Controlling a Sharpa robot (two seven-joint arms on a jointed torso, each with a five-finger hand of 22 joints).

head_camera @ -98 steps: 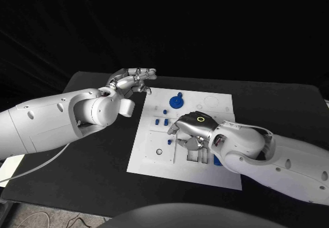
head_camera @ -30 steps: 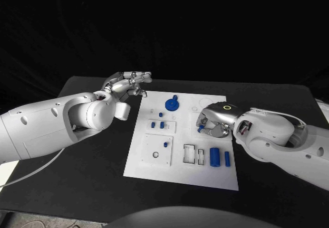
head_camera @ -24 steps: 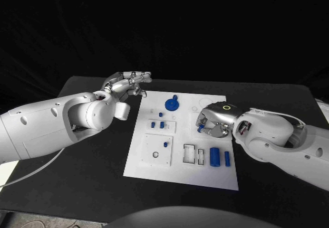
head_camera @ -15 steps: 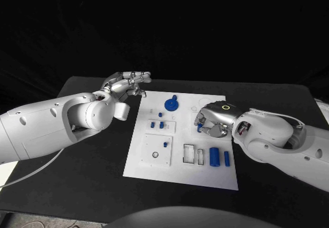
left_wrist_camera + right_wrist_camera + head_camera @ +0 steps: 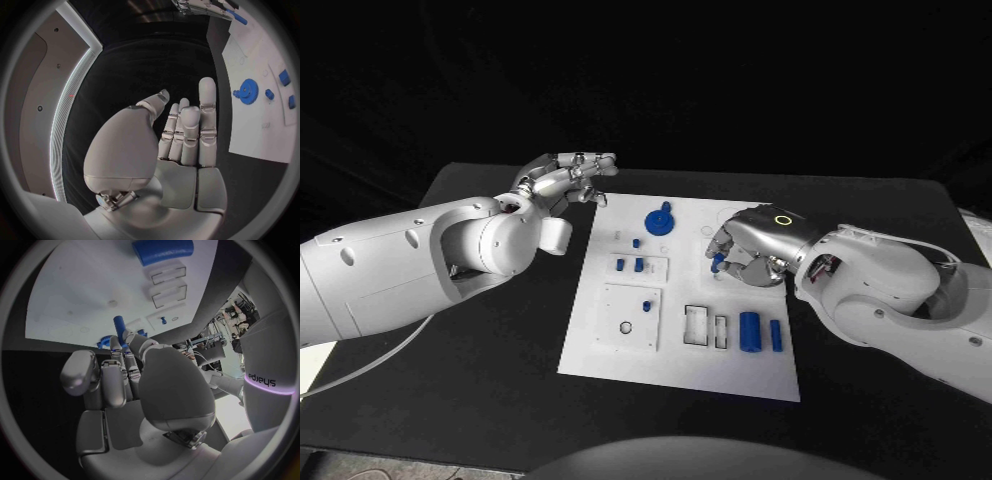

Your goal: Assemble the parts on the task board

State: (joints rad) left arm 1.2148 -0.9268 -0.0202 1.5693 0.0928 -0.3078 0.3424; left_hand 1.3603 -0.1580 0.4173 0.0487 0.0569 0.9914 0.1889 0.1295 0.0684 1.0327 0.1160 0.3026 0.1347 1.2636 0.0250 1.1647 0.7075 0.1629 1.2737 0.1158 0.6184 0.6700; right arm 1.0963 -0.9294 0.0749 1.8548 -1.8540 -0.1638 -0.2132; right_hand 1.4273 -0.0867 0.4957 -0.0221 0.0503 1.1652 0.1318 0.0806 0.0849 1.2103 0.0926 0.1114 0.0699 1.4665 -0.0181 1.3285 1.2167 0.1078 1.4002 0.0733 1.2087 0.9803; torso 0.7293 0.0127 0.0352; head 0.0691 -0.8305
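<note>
Off the board's (image 5: 678, 370) far left corner your left hand (image 5: 567, 180) just hovers, fingers loose, holding nothing. Over on the right, your right hand (image 5: 747, 250) pinches a small blue peg (image 5: 717, 265) above the board's upper middle. I'd keep it upright and lower slowly so it doesn't jam.

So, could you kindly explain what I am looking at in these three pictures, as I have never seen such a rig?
It is a robot with two white arms. One picture looks down from its head; the round ones come from cameras at each wrist. On the black table lies a white task board with small blue parts, among them a blue gear. The right robot hand pinches a small blue peg above the board. The left robot hand, fingers together, holds nothing beside the board's far corner.
</note>
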